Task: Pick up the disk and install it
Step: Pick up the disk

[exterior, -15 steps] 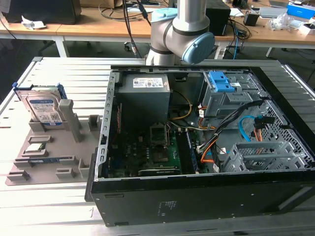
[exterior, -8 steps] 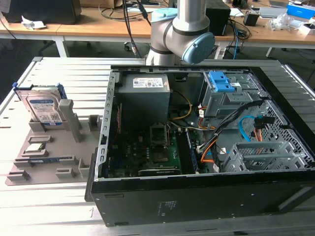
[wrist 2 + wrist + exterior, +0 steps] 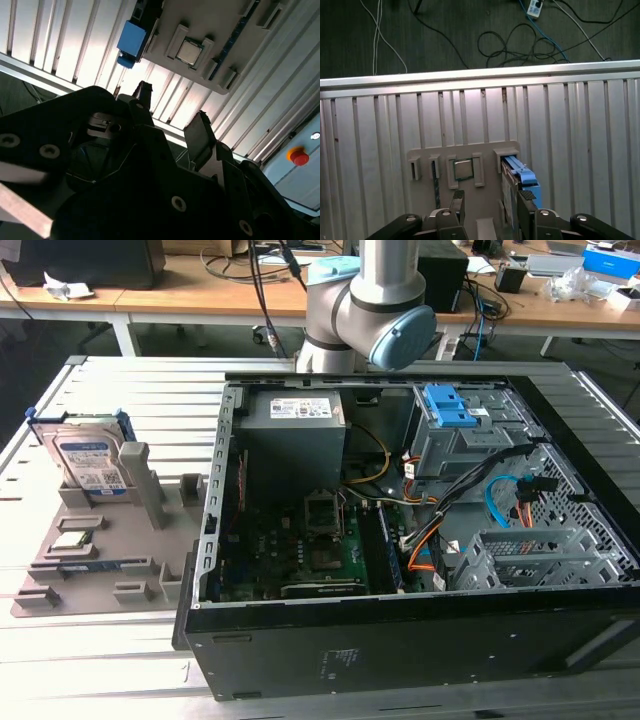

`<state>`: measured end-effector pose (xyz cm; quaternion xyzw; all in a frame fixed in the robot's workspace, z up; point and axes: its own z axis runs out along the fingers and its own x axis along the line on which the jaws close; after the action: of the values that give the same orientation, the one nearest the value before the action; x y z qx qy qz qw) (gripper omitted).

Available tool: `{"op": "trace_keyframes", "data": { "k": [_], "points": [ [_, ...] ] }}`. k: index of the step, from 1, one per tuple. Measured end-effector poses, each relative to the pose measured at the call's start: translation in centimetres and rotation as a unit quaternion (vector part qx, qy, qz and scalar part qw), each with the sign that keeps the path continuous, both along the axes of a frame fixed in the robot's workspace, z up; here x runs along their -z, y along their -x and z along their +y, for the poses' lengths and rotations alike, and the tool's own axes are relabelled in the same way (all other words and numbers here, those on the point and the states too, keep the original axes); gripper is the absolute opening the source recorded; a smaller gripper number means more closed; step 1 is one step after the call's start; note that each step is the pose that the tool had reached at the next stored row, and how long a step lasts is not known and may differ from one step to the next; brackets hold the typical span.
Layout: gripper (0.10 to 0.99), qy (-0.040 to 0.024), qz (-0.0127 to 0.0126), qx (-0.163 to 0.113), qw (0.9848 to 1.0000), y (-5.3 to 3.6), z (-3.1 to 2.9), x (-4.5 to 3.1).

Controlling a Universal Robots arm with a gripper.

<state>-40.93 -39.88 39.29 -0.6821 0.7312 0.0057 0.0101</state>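
The disk (image 3: 88, 462), a silver drive with a white-and-blue label in a blue frame, stands on edge in a slot of the grey parts holder (image 3: 95, 575) at the exterior view's left. In the first wrist view the disk's blue frame (image 3: 521, 176) lies just beyond one of my fingertips (image 3: 525, 201). My gripper (image 3: 491, 206) hovers high above the holder, open, with nothing between its fingers. The second wrist view shows the gripper (image 3: 172, 112) with the disk's blue frame (image 3: 131, 42) farther off. The arm (image 3: 370, 310) rises behind the computer case.
An open computer case (image 3: 420, 540) fills the middle of the ribbed metal table (image 3: 140, 390); a grey drive bay with blue latches (image 3: 450, 412) sits at its far side. A square chip (image 3: 463, 169) and a thin stick rest in the holder. A red button (image 3: 298, 156) is nearby.
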Motion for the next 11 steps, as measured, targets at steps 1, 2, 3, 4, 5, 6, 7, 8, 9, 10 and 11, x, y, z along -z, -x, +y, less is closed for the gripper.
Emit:
{"op": "trace_keyframes", "data": {
  "k": [1,2,3,4,5,6,7,8,9,10,11],
  "points": [
    [0.541,0.0001,-0.0001,0.0,1.0,0.0,0.0,0.0],
    [0.541,0.0002,0.0,0.0,1.0,0.0,0.0,0.0],
    [0.541,0.0003,0.0,0.0,1.0,0.0,-0.01,0.0],
    [0.541,0.0004,0.0,0.0,1.0,0.01,0.0,0.0],
    [0.541,0.0005,0.0,0.0,1.0,0.01,0.0,0.0],
    [0.541,0.0006,0.0,0.0,1.0,0.01,0.0,0.0],
    [0.541,0.0006,0.0,0.0,1.0,0.0,0.0,0.0],
    [0.541,0.0006,0.0,0.0,1.0,0.0,0.0,0.0],
    [0.541,0.0006,-0.0001,0.0,1.0,0.0,0.0,0.0],
    [0.541,0.0006,0.0,0.0,1.0,0.0,0.0,0.0],
    [0.541,0.0006,-0.0001,0.0,1.0,-0.01,0.0,0.0]
  ]
}}
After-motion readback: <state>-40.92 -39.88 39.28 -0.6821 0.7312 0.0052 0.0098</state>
